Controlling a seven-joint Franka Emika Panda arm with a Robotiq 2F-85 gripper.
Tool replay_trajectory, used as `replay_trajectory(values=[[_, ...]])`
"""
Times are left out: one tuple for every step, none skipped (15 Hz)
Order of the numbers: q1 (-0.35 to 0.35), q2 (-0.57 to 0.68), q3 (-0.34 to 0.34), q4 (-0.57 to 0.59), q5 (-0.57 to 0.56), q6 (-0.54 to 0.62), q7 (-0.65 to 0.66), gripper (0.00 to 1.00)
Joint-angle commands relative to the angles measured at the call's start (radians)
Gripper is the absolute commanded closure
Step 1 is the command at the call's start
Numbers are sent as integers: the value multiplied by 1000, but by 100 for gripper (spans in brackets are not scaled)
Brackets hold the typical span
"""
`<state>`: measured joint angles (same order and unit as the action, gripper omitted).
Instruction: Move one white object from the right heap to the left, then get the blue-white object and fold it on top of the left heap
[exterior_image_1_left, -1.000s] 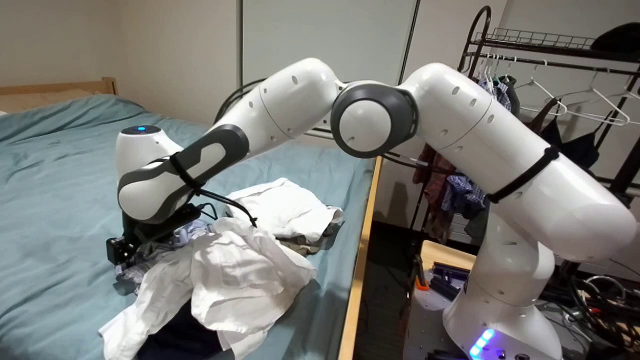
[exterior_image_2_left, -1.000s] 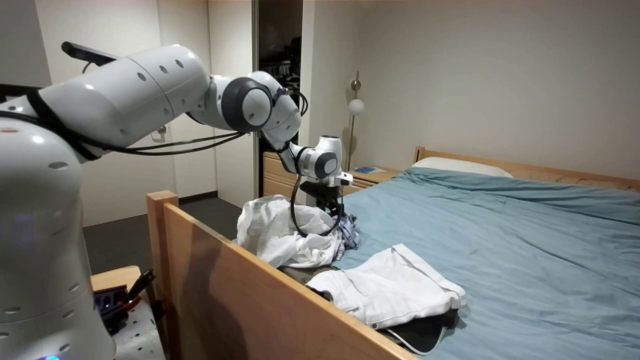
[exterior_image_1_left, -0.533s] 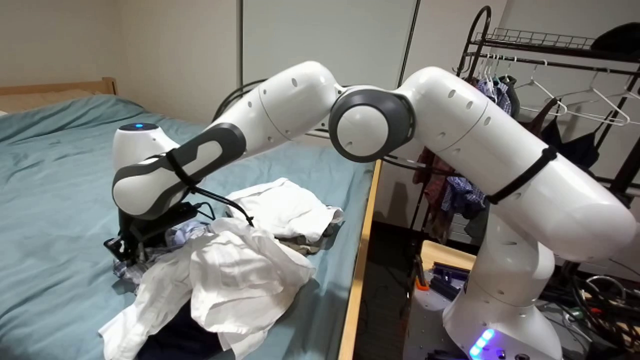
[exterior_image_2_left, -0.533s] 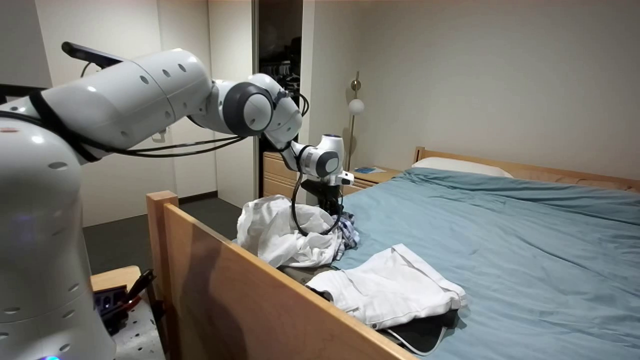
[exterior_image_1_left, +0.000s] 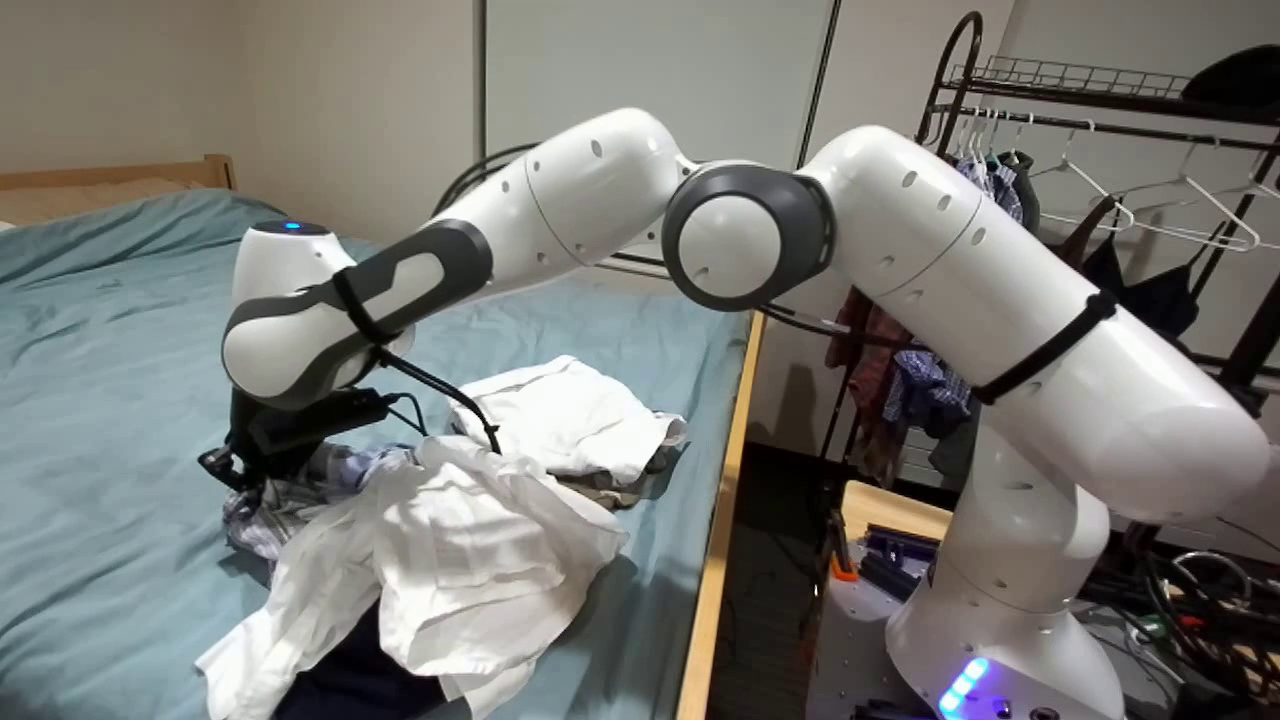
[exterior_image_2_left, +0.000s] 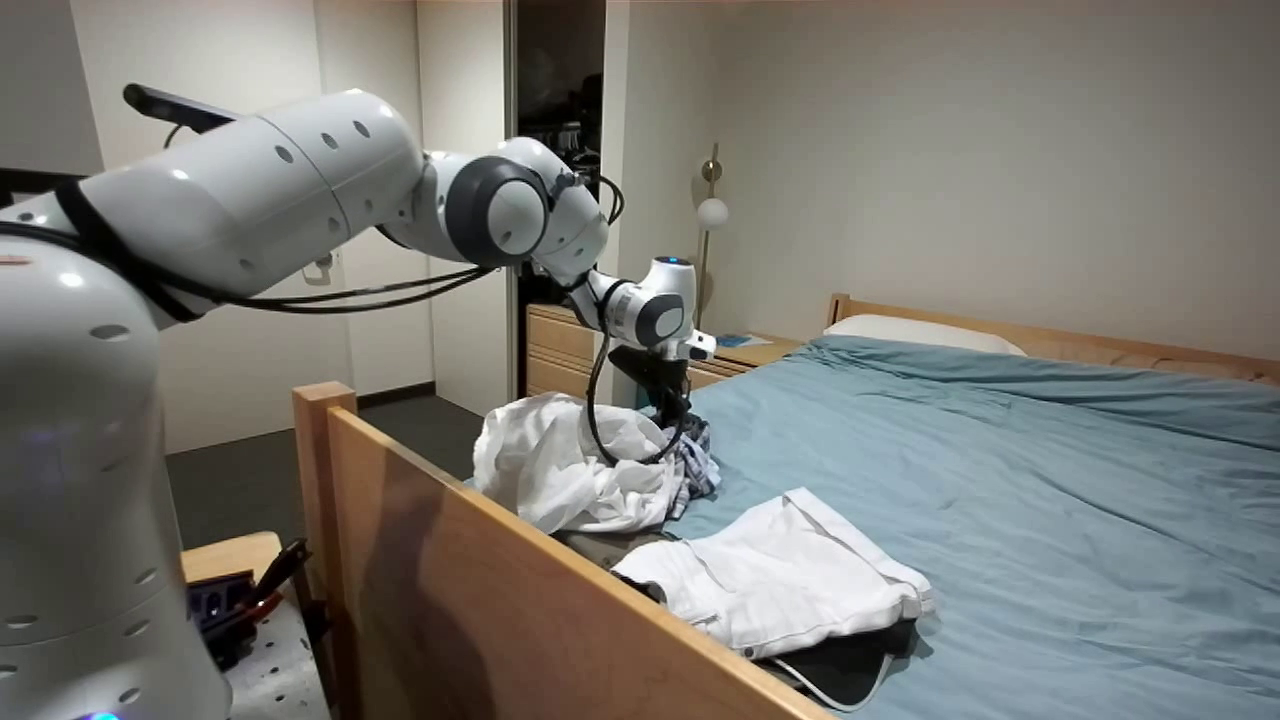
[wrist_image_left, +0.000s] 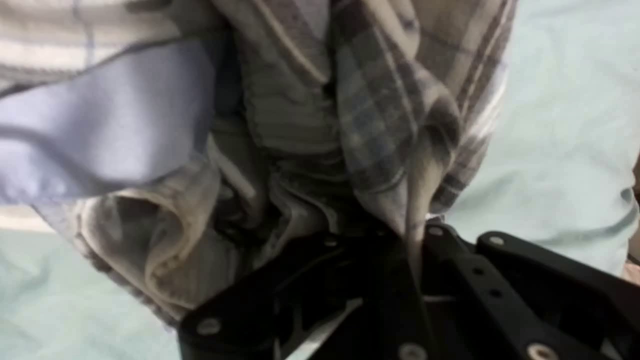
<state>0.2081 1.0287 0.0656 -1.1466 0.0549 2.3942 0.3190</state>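
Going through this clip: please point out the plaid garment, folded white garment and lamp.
Plaid garment (wrist_image_left: 375, 120), in the wrist view: on its checked cloth.
Folded white garment (exterior_image_2_left: 785, 583), in an exterior view: on its upper face.
Lamp (exterior_image_2_left: 712, 213), in an exterior view: on its round white globe.

Free room over blue bedding (exterior_image_2_left: 1060, 490) beyond the folded heap (exterior_image_2_left: 785, 580), wooden footboard (exterior_image_2_left: 530, 600) a barrier before it.

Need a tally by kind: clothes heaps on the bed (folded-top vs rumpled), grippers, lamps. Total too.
Folded-top heaps: 1, the white-topped heap
Rumpled heaps: 1, the rumpled heap
Grippers: 1, the gripper, holding a plaid garment
Lamps: 1, the globe lamp
Total: 4
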Motion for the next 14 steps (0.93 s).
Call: replay_trajectory(values=[[-12,-148,3,-168,46,139,17,94],[-6,-197,-8,-225,46,183,27,94],[4,-238,-22,-268,42,223,42,94],[12,-277,-33,-309,35,254,54,94],[30,-321,-58,-351,20,273,77,94],[52,-365,-88,-394,4,292,109,94],[75,-409,-117,-437,-15,304,132,94],[101,-456,-152,-483,-38,311,162,94],[133,-504,-194,-528,-68,325,202,94],[163,-552,-228,-574,-103,334,239,94],[198,-603,-270,-621,-150,340,294,94],[221,-653,-295,-658,-195,335,331,94],[239,-700,-314,-692,-246,342,376,94],[258,-746,-334,-720,-299,345,438,94]])
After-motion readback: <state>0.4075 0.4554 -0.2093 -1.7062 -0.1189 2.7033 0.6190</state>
